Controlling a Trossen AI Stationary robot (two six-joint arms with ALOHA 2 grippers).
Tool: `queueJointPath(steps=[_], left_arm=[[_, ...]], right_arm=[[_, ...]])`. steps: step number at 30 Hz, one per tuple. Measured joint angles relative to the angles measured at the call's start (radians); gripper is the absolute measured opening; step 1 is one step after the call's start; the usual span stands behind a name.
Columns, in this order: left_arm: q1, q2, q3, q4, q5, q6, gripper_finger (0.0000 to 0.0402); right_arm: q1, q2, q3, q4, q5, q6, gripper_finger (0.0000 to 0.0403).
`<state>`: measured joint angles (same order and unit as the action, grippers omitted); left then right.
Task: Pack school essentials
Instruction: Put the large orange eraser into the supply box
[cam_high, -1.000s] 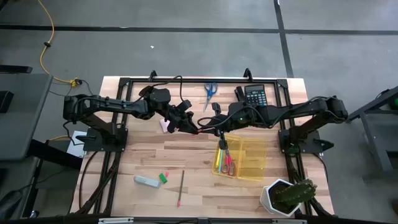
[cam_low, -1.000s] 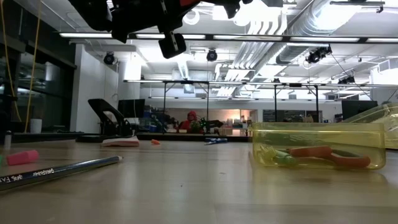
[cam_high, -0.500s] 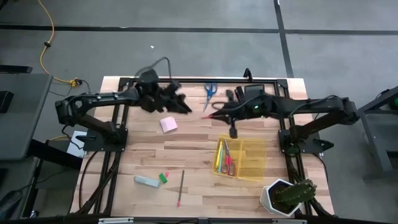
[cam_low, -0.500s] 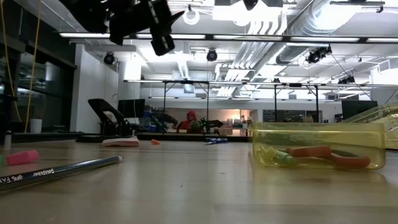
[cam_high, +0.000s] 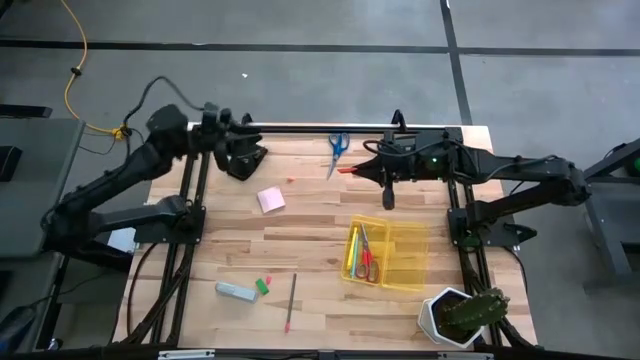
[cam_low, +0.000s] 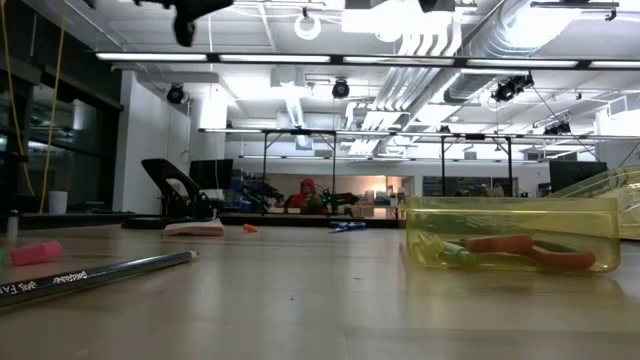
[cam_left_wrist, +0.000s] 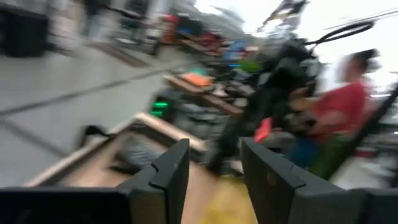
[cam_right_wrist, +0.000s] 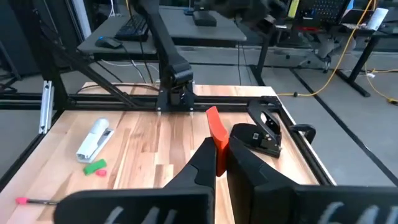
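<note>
Stationery: the right gripper (cam_right_wrist: 219, 163) is clamped on a small red piece (cam_right_wrist: 216, 132) above the table's far side. The left gripper (cam_left_wrist: 214, 171) hangs empty, fingers parted. Scissors (cam_high: 366, 258) lie in the yellow box (cam_high: 415, 262).

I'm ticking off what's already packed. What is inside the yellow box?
The yellow box holds red-handled scissors, a yellow marker and a blue-green pen. The rest of its floor looks bare through the clear plastic; anything under the scissors stays hidden.
</note>
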<state>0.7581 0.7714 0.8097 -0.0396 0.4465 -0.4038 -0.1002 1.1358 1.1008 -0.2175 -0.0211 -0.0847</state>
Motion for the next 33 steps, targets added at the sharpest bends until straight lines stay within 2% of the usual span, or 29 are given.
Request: queueJointPath(steps=[3, 6, 11, 16, 20, 31, 33], left_arm=[[-0.096, -0.074, 0.0, -0.093, -0.208, 0.058, 0.0118], [-0.2, -0.108, 0.0, -0.089, -0.38, 0.086, 0.0109], [-0.368, -0.083, -0.009, 0.001, -0.555, 0.138, 0.0097], [-0.537, 0.011, -0.047, 0.142, -0.623, 0.176, 0.0088], [-0.614, 0.068, -0.046, 0.243, -0.665, 0.206, 0.0085], [-0.642, 0.079, -0.046, 0.275, -0.668, 0.216, 0.0085], [-0.642, 0.079, -0.046, 0.274, -0.668, 0.216, 0.0085]], right_arm=[[-0.042, -0.004, -0.087, 0.103, -0.062, 0.046, 0.0001], [-0.081, -0.012, -0.194, 0.301, -0.123, 0.124, 0.0001], [-0.094, -0.013, -0.281, 0.534, -0.158, 0.167, 0.0], [-0.089, -0.014, -0.259, 0.537, -0.196, 0.151, 0.0], [-0.089, -0.014, -0.249, 0.536, -0.212, 0.148, 0.0], [-0.089, -0.014, -0.248, 0.528, -0.218, 0.156, 0.0], [-0.089, -0.014, -0.226, 0.462, -0.218, 0.168, 0.0]])
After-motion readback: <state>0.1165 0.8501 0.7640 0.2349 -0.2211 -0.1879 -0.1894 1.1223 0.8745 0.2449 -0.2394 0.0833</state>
